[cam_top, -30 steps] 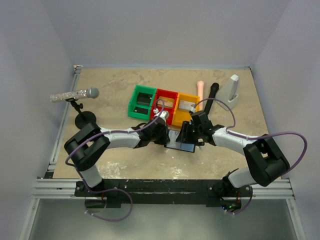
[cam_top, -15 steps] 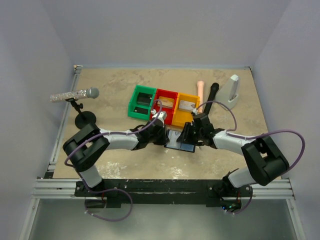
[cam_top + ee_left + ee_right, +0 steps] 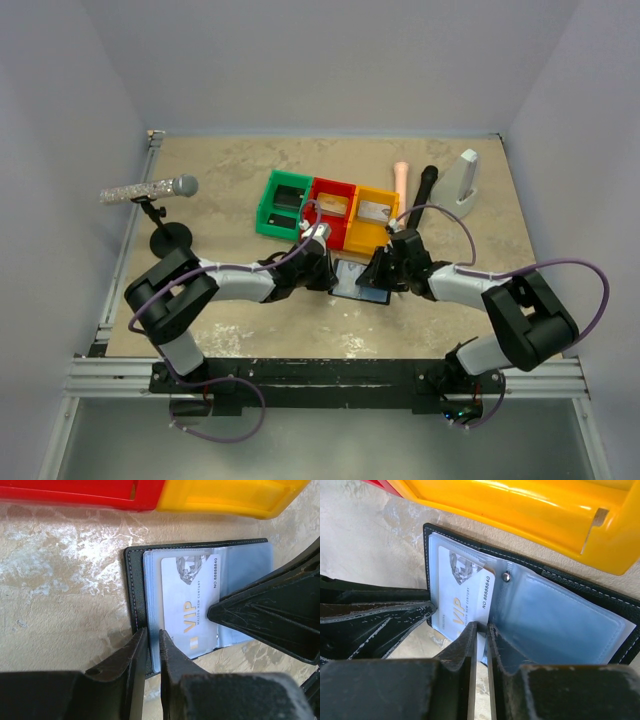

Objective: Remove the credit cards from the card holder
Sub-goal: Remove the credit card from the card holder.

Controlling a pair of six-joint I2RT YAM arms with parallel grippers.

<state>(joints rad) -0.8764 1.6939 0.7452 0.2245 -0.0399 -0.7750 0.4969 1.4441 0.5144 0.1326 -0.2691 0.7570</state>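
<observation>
The left gripper (image 3: 152,642) is pinching the card holder (image 3: 134,580) by its near-left edge, jaws almost together; pressing it down firmly is looking wise. The right gripper (image 3: 481,632), jaws nearly touching, is nipping the silvery credit card (image 3: 187,605) by its near edge; a straight, level pull towards itself is seeming best. The holder is lying open just ahead of both grippers: black cover, pale blue sleeves, card (printed VIP) partly out.

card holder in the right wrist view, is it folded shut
No, the card holder lies open, its pale sleeves and a VIP card showing.
</observation>
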